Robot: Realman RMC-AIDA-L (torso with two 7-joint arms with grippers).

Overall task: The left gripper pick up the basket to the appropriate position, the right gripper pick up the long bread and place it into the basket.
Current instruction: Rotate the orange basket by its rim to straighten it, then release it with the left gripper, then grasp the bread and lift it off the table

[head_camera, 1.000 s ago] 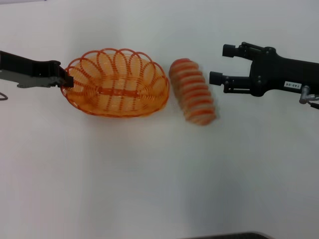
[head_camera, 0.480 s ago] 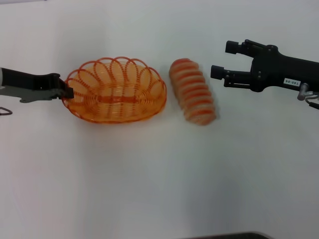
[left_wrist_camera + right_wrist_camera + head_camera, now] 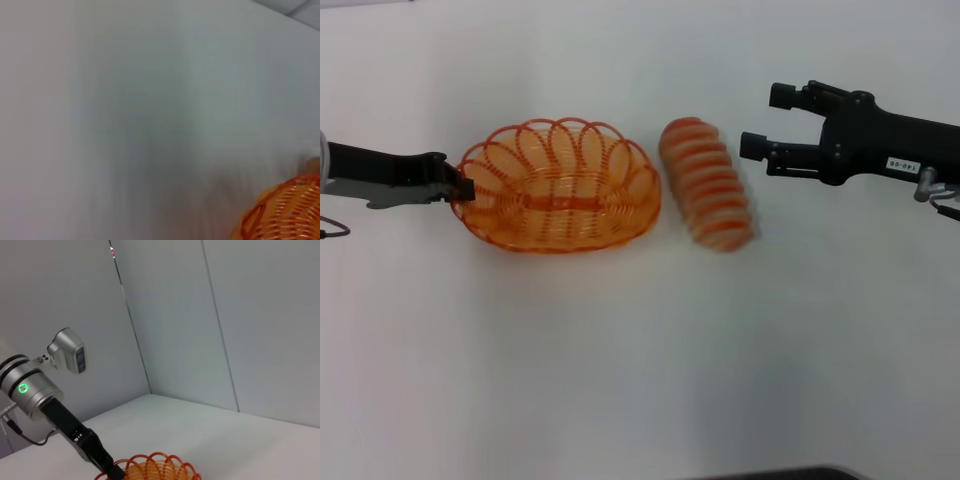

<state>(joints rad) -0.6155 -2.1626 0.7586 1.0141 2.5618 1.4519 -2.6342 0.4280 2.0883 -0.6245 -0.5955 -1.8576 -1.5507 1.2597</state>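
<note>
White table (image 3: 640,350): bread (image 3: 707,183) beside right pincer (image 3: 754,122)

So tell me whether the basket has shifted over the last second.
Yes. The basket has slid slightly right, narrowing its gap to the unmoved long bread.

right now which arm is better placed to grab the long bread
Right. The right gripper is open beside the long bread, on the loaf's right. The left gripper is shut on the basket rim, across the basket from the loaf.
</note>
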